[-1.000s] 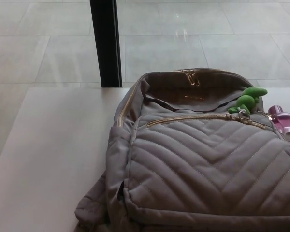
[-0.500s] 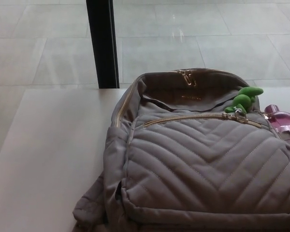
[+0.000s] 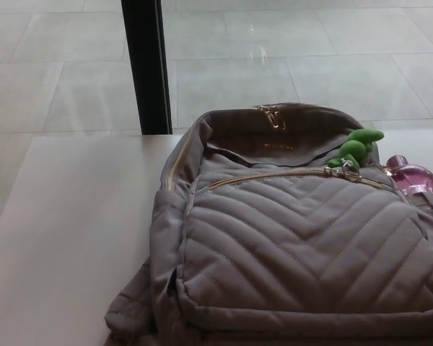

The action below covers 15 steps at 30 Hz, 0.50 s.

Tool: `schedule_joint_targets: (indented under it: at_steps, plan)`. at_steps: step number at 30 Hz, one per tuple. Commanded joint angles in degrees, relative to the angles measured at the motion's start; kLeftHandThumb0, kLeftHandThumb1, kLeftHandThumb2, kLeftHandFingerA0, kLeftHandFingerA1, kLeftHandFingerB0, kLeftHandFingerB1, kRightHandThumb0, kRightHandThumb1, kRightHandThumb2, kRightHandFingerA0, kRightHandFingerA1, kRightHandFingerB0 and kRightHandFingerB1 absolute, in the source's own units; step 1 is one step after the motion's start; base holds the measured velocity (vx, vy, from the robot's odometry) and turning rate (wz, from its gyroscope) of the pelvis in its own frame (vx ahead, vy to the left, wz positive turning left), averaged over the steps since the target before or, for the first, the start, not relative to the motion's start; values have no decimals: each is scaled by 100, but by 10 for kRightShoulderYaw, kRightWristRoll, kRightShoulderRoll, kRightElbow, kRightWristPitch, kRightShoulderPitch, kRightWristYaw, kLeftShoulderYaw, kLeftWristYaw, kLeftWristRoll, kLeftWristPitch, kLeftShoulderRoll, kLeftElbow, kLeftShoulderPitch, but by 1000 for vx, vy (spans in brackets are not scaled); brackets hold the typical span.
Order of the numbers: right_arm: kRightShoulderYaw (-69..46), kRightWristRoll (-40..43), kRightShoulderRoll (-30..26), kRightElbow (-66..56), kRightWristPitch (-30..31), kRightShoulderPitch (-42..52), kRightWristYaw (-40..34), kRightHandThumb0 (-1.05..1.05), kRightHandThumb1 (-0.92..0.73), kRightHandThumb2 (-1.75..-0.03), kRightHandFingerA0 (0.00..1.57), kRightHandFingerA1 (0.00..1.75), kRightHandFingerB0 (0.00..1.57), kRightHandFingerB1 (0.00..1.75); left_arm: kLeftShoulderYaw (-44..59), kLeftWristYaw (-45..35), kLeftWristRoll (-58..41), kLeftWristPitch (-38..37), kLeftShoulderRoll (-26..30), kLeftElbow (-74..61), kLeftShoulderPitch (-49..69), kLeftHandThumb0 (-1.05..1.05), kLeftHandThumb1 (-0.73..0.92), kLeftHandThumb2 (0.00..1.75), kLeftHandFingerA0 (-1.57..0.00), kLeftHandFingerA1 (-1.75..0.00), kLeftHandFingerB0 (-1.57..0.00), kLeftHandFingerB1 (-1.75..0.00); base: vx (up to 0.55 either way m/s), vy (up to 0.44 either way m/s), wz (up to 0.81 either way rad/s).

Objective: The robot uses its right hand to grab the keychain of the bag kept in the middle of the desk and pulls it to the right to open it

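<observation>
A grey quilted backpack [image 3: 296, 245] lies on the white desk [image 3: 72, 238], filling the right half of the head view. Its gold front zipper [image 3: 289, 175] runs across the upper part of the front pocket. A green keychain figure [image 3: 356, 148] hangs at the right end of that zipper, resting on the bag's upper right corner. The top compartment behind it gapes slightly, showing a dark slit. Neither of my hands shows in the picture.
A pink, round bottle-like object [image 3: 411, 176] sits just right of the bag, touching the keychain's ring area. A black vertical post [image 3: 146, 65] stands behind the desk's far edge. Tiled floor lies beyond. Bare desk surface stretches to the left of the bag.
The whole picture has shifted slightly left and down across the frames, so the camera moved. The bag, keychain and pink object keep their places relative to each other.
</observation>
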Motion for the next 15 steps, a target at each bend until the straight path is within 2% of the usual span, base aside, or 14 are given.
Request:
schedule_joint_targets:
  at_steps: [1,2,4,5,6,7,11,12,15]
  plan:
    - [29,54,6,-37,-2,21,34,-41,-71,-63,14,43,9,21,3,-7,-4,13,16,6,-5,-99,82,95,-59,-59,-39,-50,0,0,0]
    - [39,50,5,-33,-10,21,27,-40,-71,-63,19,47,11,24,1,-10,-4,9,16,2,-5,-87,92,86,-59,-52,-41,-44,0,0,0]
    - [56,47,2,-41,-12,31,26,-39,-72,-64,18,47,11,24,-5,-11,3,7,19,-1,0,-94,92,89,-55,-54,-36,-48,0,0,0]
    - [62,50,2,-48,-14,39,25,-36,-73,-62,21,50,12,26,-8,-9,5,8,19,-1,2,-83,82,121,-50,-60,-27,-53,0,0,0]
    - [73,46,-4,-33,-33,42,33,-36,-75,-63,17,47,12,26,-4,-6,0,16,17,2,0,-92,91,83,-57,-52,-36,-47,0,0,0]
    - [80,45,-7,-29,-40,45,35,-35,-74,-63,19,48,13,27,-3,-6,-1,18,17,3,0,-93,92,85,-58,-53,-30,-44,0,0,0]
    - [99,50,-7,-28,-48,56,26,-34,-74,-62,27,55,15,27,5,-20,-11,19,19,6,6,-93,91,83,-53,-55,-28,-45,0,0,0]
    - [107,52,-8,-31,-46,57,34,-38,-74,-65,18,48,11,25,6,-21,-12,19,20,7,8,-92,92,86,-55,-54,-33,-47,0,0,0]
    - [126,53,-13,-35,-51,61,45,-40,-74,-64,18,46,12,25,5,-19,-8,15,20,8,12,-92,92,85,-55,-55,-32,-46,0,0,0]
